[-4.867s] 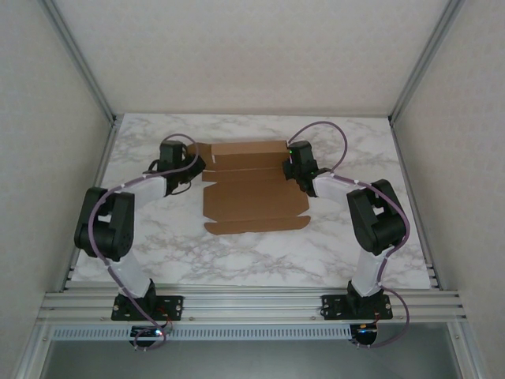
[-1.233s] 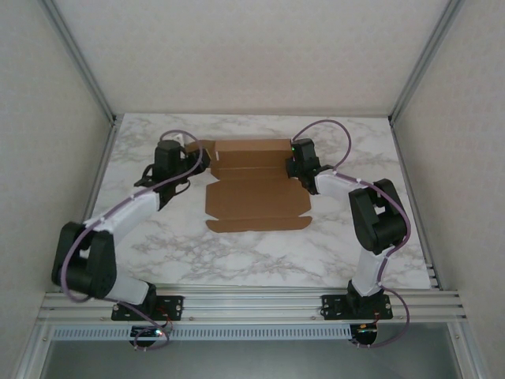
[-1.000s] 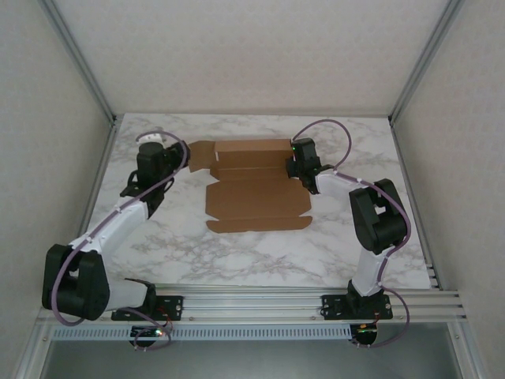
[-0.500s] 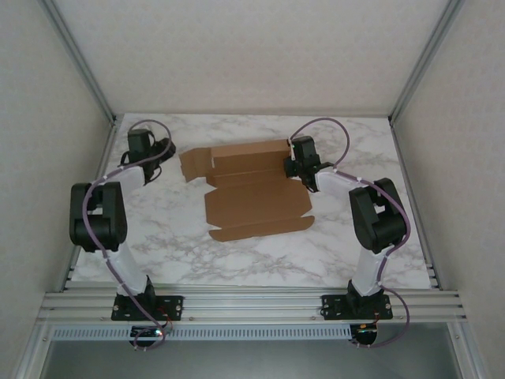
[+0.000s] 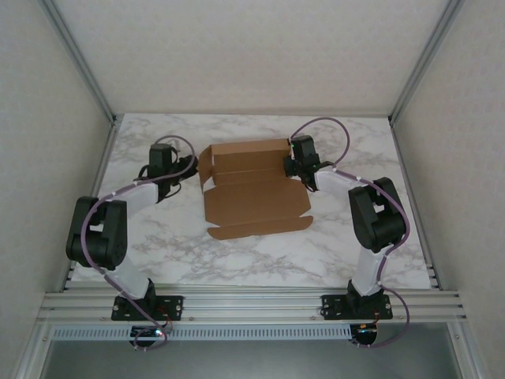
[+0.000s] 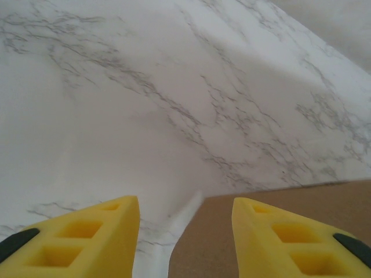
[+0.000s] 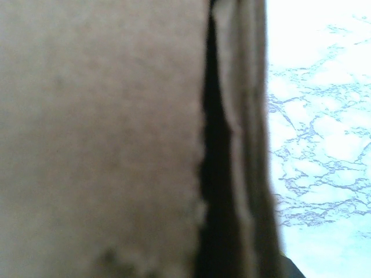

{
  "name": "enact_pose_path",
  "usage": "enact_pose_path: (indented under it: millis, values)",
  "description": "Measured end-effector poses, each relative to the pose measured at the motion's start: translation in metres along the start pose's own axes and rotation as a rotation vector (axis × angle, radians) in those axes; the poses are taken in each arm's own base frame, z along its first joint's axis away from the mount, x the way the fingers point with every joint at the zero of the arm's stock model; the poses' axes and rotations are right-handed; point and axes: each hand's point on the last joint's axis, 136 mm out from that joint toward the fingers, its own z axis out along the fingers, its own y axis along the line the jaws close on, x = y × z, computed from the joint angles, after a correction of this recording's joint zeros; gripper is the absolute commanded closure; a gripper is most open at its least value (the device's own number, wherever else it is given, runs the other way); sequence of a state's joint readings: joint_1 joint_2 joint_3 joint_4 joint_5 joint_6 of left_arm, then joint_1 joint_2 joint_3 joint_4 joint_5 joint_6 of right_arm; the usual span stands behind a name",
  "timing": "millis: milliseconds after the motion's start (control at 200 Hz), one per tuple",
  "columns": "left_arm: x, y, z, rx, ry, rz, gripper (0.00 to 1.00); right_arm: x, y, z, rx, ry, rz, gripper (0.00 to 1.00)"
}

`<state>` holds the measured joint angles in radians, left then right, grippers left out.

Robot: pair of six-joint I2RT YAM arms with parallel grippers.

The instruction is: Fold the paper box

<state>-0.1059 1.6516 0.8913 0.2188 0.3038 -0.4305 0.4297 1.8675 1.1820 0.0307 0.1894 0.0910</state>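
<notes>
Marble table (image 5: 260, 260): open surface at the lower frame and both sides.
Paper box (image 5: 252, 197): centre, left flap tilted up.
Right gripper (image 5: 290, 164): at box's upper-right corner, cardboard blocks view, state unclear.
Left gripper (image 6: 185, 231): half open, box edge (image 6: 211, 243) between fingers.

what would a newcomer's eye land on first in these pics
A flat brown cardboard die-cut box lies mid-table on the white marble-patterned tabletop, its far strip and left flap tilted up. The left arm's yellow jaws stand open, a cardboard corner showing between them in the left wrist view; the right arm's jaws sit at the box's far right corner, their state unclear.
</notes>
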Motion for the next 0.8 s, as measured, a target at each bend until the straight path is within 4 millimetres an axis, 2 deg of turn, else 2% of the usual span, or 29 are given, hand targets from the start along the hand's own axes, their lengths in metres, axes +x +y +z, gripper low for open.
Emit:
enact_pose_path:
  millis: [210, 476, 796]
  values:
    - [0.010, -0.011, -0.003, -0.008, -0.004, -0.017, 0.54, -0.002, 0.001, 0.002, 0.000, -0.001, 0.008, 1.00]
    - [0.032, -0.032, 0.000, 0.026, 0.030, 0.029, 0.53, -0.002, 0.001, 0.003, -0.003, 0.001, 0.008, 1.00]
    - [0.040, -0.042, -0.001, -0.003, 0.041, 0.141, 0.53, -0.003, 0.001, 0.002, -0.003, 0.003, 0.007, 1.00]
